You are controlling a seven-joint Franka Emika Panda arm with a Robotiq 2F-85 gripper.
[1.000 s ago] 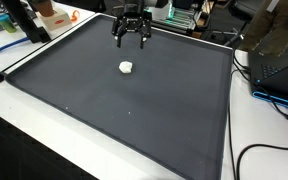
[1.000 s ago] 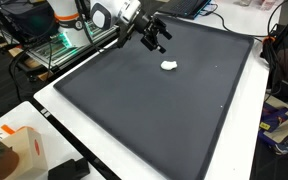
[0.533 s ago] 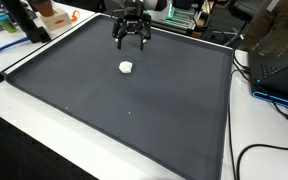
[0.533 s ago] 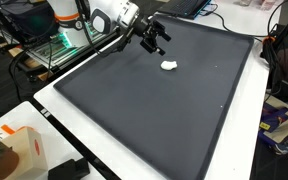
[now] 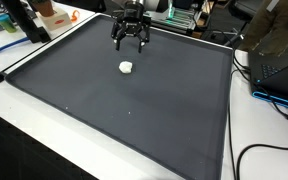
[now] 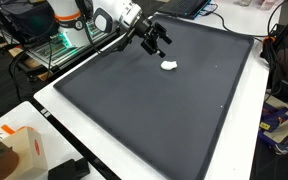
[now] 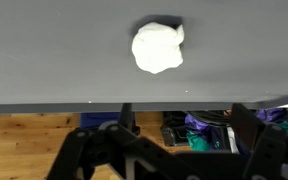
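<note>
The arm reaches over the mat's (image 5: 164, 110) far edge, wrist tipped downward, and the gripper (image 5: 130, 42) hangs above the mat with its jaws spread wide, gripping nothing. The white lump (image 5: 126, 67) lies on the mat, near the gripper but clear of it. Print on the carton (image 6: 14, 145) in an exterior view is too small to read.

I think I am working in a lab: a white table (image 5: 44, 118) with a big black mat (image 5: 154, 110), and cables (image 5: 246, 152) and computer gear (image 6: 54, 45) at its edges.
</note>
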